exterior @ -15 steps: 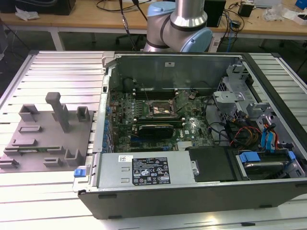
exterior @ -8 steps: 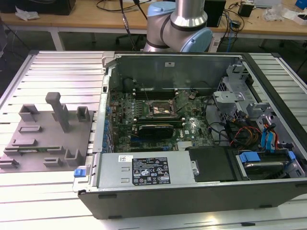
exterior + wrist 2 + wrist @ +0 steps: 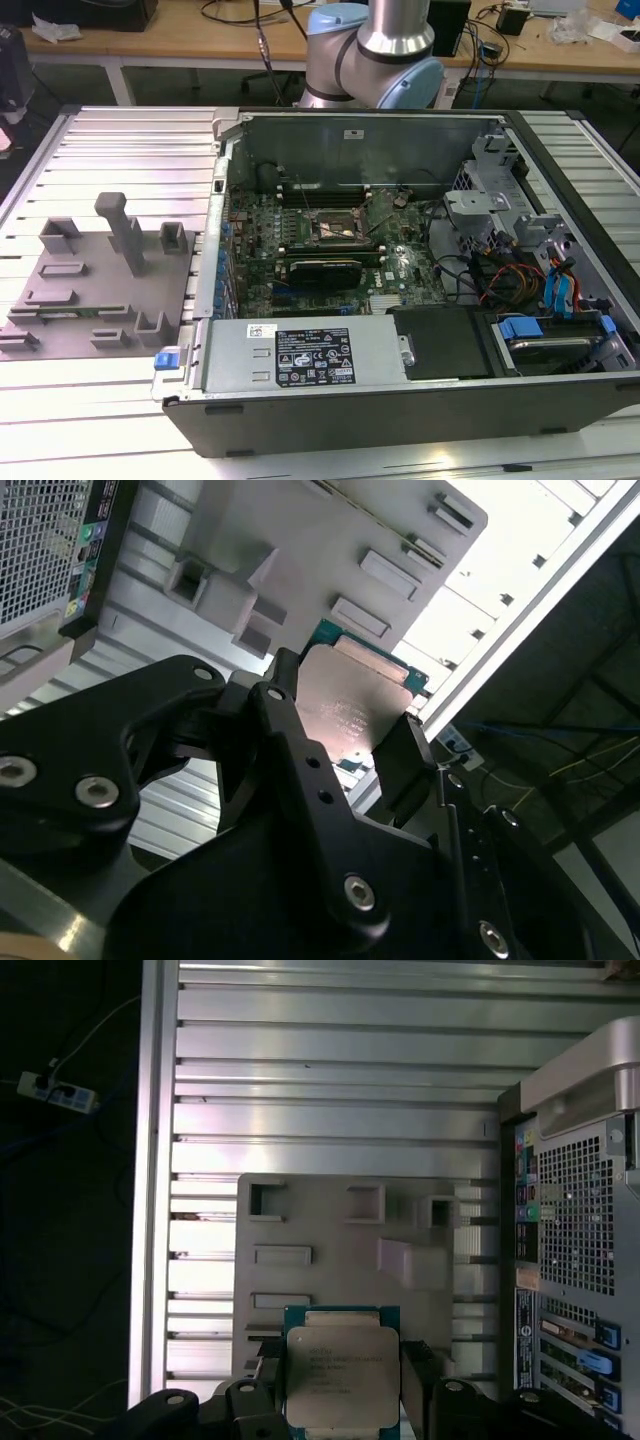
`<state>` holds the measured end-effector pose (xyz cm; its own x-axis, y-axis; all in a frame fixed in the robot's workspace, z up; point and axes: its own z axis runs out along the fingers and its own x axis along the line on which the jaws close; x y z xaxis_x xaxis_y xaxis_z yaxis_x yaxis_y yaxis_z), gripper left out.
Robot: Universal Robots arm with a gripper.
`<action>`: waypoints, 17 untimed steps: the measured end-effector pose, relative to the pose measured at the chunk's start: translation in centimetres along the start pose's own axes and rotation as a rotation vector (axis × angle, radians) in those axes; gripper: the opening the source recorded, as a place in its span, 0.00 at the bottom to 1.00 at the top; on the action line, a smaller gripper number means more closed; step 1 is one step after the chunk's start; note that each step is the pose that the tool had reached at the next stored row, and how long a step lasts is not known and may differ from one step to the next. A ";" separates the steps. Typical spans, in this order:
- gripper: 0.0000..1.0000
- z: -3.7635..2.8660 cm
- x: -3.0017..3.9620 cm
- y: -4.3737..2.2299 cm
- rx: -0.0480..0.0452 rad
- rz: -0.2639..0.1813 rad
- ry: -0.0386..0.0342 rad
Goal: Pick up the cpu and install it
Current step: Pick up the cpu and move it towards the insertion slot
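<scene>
- Tool [image 3: 340, 1405] [image 3: 345, 728]: black two-finger unit, clenched on the small flat square cpu [image 3: 342, 1375] [image 3: 350, 712] with a silvery metal top and green edge; a finger bears on each of two opposite sides in both wrist views.
- The cpu is held aloft, top face toward the cameras, above the pale grey plastic fixture plate [image 3: 330, 1230] [image 3: 100, 290].
- The fixture plate lies on the ribbed aluminium tabletop [image 3: 330, 1060], beside the open dark computer case [image 3: 350, 140].
- The green motherboard [image 3: 300, 255] is exposed inside the case.
</scene>
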<state>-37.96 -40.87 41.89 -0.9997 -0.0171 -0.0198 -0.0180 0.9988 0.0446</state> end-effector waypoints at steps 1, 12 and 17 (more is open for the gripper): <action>0.55 0.00 -0.18 0.00 0.0001 0.000 0.0001; 0.55 0.03 -1.54 -0.03 0.0000 0.000 0.0000; 0.55 0.04 -2.20 -0.04 0.0000 0.000 0.0000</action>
<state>-35.76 -40.87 41.89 -0.9997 -0.0171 -0.0198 -0.0179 0.9988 0.0446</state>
